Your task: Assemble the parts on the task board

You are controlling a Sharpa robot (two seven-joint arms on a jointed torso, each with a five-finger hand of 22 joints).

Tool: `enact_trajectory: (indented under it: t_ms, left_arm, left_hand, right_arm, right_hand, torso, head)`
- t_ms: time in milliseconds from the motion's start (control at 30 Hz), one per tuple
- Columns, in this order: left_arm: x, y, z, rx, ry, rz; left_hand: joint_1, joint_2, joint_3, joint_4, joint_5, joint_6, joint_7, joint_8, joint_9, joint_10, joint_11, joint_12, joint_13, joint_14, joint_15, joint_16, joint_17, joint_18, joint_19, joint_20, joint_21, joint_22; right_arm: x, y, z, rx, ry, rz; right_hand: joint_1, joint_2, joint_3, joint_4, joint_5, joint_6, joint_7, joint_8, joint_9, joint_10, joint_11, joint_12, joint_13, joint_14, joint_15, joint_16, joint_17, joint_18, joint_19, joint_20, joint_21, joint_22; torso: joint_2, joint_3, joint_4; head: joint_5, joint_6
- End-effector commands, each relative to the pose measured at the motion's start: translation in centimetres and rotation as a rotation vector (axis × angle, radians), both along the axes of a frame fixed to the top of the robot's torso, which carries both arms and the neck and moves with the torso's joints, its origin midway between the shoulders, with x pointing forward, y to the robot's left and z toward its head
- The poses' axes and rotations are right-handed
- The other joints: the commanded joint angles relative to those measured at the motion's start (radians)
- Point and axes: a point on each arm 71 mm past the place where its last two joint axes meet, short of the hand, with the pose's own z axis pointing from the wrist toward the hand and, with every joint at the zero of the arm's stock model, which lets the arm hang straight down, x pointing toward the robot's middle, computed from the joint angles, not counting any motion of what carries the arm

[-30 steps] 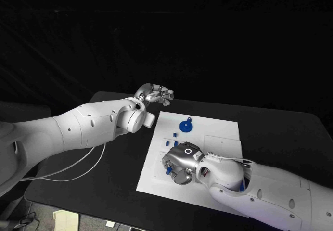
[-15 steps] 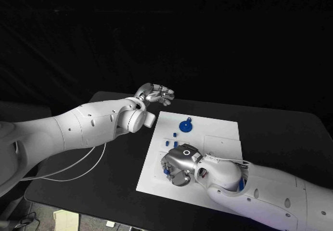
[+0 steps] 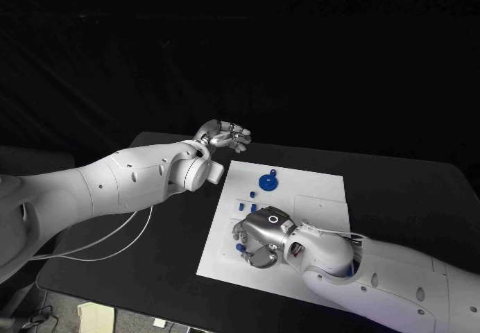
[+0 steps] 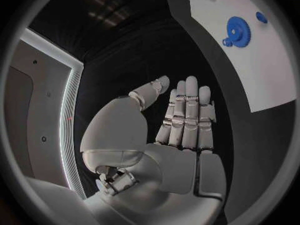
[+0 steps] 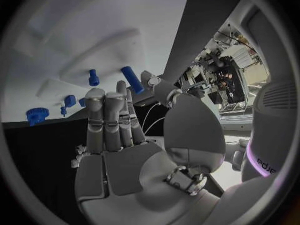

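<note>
The white task board [image 3: 300, 208] lies mid-table. A blue gear [image 3: 268, 182] stands near its far edge, also seen as the gear [image 4: 238, 31] from the left wrist. Small blue pegs [image 3: 247, 206] stand just before the gear. My right hand [image 3: 262, 239] hovers low over the board's near left part. In the right wrist view a blue peg [image 5: 132, 79] sits unheld just beyond the thumb and fingertips of the right hand [image 5: 115, 135], with other pegs [image 5: 94, 77] beyond. My left hand [image 3: 222, 135] hangs raised off the board's far left corner, fingers straight and holding nothing.
The black table [image 3: 400, 187] surrounds the board, with bare room to the right. A white cable [image 3: 110, 243] loops on the table under my left arm. Raised white outlines [image 3: 320, 205] mark the board's right half.
My right hand has shifted slightly away from the board's left edge. The left hand and the parts on the board have not moved.
</note>
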Motion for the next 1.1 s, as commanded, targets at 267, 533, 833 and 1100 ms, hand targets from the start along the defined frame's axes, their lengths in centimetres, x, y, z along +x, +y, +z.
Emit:
enact_trajectory:
  t_ms: [267,533,833,1100]
  left_arm:
    - [0.0,0.1,0.1,-0.005,-0.002,-0.003]
    - [0.0,0.8,0.0,-0.001,-0.001,0.007]
    - [0.0,1.6,-0.3,0.006,-0.005,0.011]
    - [-0.1,1.5,-0.8,-0.007,0.0,-0.013]
  left_hand:
    - [0.001,0.007,0.0,-0.002,0.0,-0.005,0.0,0.006,0.0,0.005,0.002,-0.004,-0.002,0.004,0.0,-0.004,0.002,0.007,0.008,0.001,-0.004,0.002]
    - [0.002,0.007,0.0,-0.003,0.0,-0.005,0.0,0.006,0.0,0.005,0.002,-0.004,-0.002,0.004,0.0,-0.005,0.003,0.007,0.008,0.001,-0.004,0.002]
    - [0.001,0.003,-0.002,-0.003,-0.001,-0.005,0.001,0.006,0.0,0.005,0.002,-0.004,-0.002,0.004,0.0,-0.006,0.005,0.007,0.008,0.001,-0.005,0.003]
    - [-0.018,-0.006,-0.016,0.002,0.001,0.009,-0.005,0.014,0.002,0.023,-0.006,0.003,0.001,0.003,0.001,-0.017,0.014,0.006,0.007,0.002,-0.009,0.007]
  right_arm:
    - [-0.1,-1.8,0.8,0.102,-0.012,-0.052]
    - [0.6,-5.7,3.5,0.169,0.136,-0.13]
    - [3.8,-13.6,5.7,0.22,0.372,-0.386]
    - [4.8,-18.7,4.5,0.105,0.577,-0.608]
  right_hand:
    - [-0.009,-0.023,-0.055,-0.012,0.024,-0.029,0.011,-0.013,-0.004,-0.032,0.011,-0.014,-0.002,-0.01,0.017,0.009,-0.002,0.1,-0.014,-0.002,-0.005,0.018]
    - [-0.046,-0.022,-0.133,-0.028,0.088,-0.034,0.012,-0.008,-0.002,-0.035,0.012,-0.011,0.002,-0.024,0.018,0.012,-0.004,0.1,-0.026,0.001,-0.008,0.018]
    - [-0.051,0.017,-0.152,0.006,0.074,0.005,-0.018,0.018,0.015,0.103,-0.038,0.126,0.101,-0.022,-0.028,0.015,-0.009,0.1,-0.024,0.001,-0.01,0.017]
    - [-0.087,0.037,-0.089,0.104,0.014,0.03,-0.063,0.026,0.05,-0.001,-0.09,0.66,0.66,0.028,-0.064,0.086,0.027,0.1,0.047,-0.035,0.031,0.024]
  torso:
    - [0.0,0.0004,0.0005]
    - [-0.003,0.0009,-0.0048]
    - [-0.01,0.0047,-0.0168]
    - [-0.017,0.0118,-0.0234]
  head:
    - [-0.001,0.003]
    - [-0.007,0.01]
    - [-0.043,0.03]
    - [-0.073,0.034]
